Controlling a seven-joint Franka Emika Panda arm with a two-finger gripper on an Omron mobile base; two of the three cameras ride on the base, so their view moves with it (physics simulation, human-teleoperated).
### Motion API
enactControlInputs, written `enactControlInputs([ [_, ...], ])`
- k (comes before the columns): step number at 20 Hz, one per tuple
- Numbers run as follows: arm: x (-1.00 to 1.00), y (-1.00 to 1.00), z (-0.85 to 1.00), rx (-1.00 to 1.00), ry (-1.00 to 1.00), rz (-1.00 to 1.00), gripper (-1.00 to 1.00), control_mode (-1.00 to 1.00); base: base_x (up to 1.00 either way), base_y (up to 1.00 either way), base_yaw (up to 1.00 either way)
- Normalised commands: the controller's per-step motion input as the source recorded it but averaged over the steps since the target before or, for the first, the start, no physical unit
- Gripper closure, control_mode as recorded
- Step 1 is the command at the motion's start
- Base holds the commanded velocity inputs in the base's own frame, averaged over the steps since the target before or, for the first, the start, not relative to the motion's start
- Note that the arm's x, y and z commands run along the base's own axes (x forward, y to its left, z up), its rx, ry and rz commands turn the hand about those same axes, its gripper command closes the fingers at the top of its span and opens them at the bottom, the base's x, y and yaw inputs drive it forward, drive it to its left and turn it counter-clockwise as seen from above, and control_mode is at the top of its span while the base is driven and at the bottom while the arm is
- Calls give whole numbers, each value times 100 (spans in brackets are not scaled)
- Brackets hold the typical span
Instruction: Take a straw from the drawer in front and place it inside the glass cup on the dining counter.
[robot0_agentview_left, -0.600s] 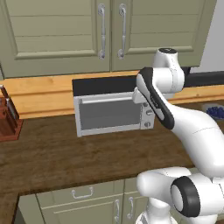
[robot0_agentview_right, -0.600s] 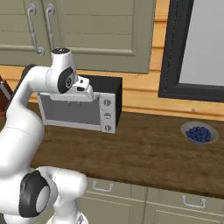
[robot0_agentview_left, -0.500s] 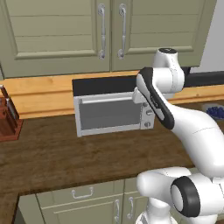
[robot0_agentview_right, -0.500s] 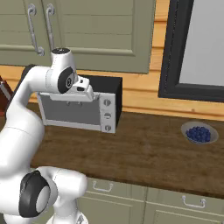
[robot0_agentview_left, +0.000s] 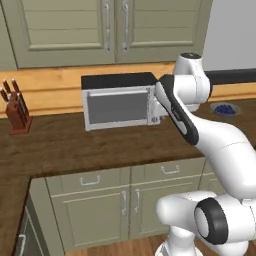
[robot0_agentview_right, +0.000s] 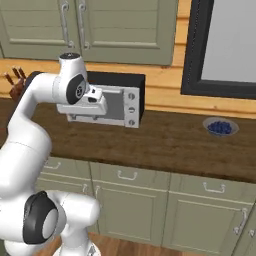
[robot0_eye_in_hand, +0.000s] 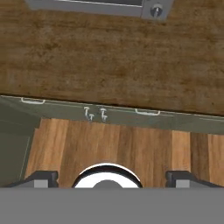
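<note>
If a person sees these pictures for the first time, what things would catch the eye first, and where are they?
The big white robot arm rises in the foreground, bent over the dark wooden worktop. Behind it a silver microwave stands against the wall, under the green upper cabinets. A knife block stands at the far left of the worktop, and a small bowl of blue berries at the right.

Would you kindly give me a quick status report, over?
Gripper open, empty, raised over the worktop. Drawer shut, straw not seen. Microwave behind, nothing in the way.
</note>
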Motion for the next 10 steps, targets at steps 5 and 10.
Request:
enactControlInputs([
  [5, 0, 0, 0, 0, 0, 0, -100, 100, -21, -77, 45],
  [10, 0, 0, 0, 0, 0, 0, -100, 100, -4, -83, 61],
])
